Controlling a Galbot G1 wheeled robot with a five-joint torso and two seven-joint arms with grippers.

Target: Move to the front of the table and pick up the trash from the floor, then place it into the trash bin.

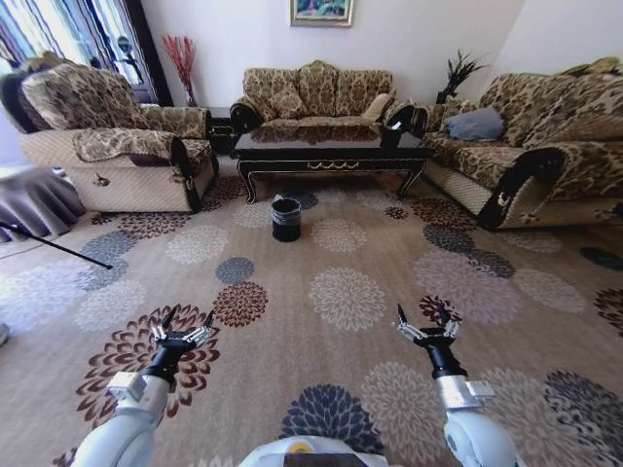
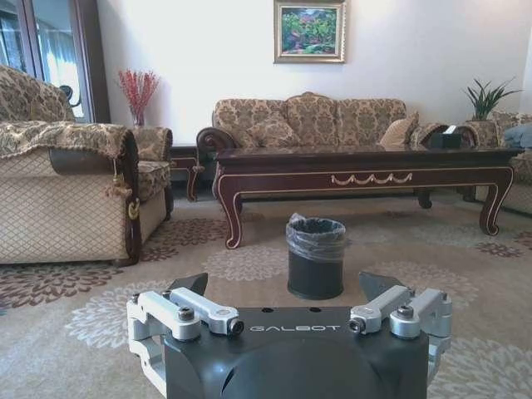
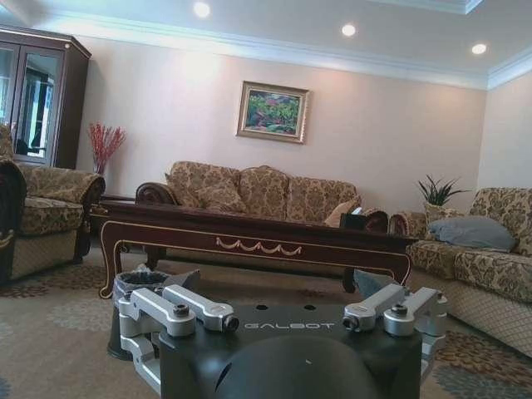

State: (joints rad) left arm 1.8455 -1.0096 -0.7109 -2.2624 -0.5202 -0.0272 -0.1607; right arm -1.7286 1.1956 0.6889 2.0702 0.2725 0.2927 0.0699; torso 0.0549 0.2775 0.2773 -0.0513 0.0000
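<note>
Bin [image 1: 285,219] stands on carpet [image 1: 370,292] before table [image 1: 329,148], liner inside; our left gripper [image 1: 182,326] and right gripper [image 1: 426,325] spread, holding nothing.

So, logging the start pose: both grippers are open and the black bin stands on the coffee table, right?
Not quite. The trash bin stands on the floor in front of the table, as the head view shows. Left gripper and right gripper are open.

GALBOT in pale capitals on the dark housing of my left tool [image 2: 291,293], read from the left wrist view. Same word, GALBOT, on my right tool [image 3: 283,291] housing in the right wrist view. No other text, label or number readable anywhere, head view included.
</note>
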